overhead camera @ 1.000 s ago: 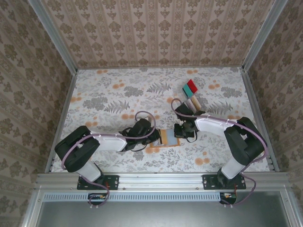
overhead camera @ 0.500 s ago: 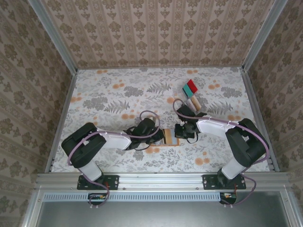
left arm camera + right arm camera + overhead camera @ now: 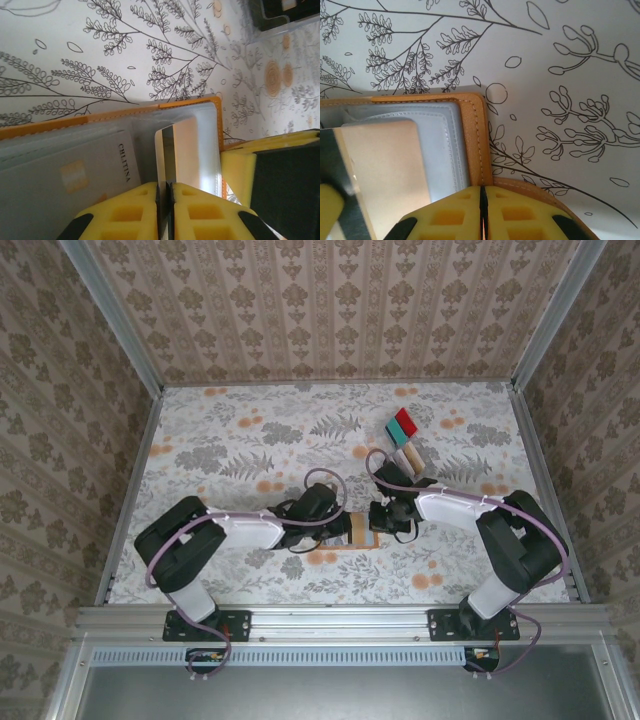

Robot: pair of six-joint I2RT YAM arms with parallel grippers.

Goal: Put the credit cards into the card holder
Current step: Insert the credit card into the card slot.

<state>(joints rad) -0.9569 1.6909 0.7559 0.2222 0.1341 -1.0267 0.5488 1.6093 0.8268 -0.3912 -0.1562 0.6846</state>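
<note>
- Wallpapered walls (image 3: 330, 310) enclose a floral tabletop (image 3: 230, 440).
- The card holder (image 3: 362, 530) lies open near the middle of the near edge. The right gripper (image 3: 482, 192) pinches its orange rim, jaws closed.
- The left gripper (image 3: 164, 189) is clamped on a beige card (image 3: 187, 150) over the holder's clear pocket.
- Loose cards (image 3: 403, 425) lie toward the far right corner.

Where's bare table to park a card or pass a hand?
Free: far-left table beyond the left arm; the patch between the spare credit cards and the right arm. Crowded: centre, where the left gripper, pinching a striped card, and the right gripper meet on the card holder.
</note>
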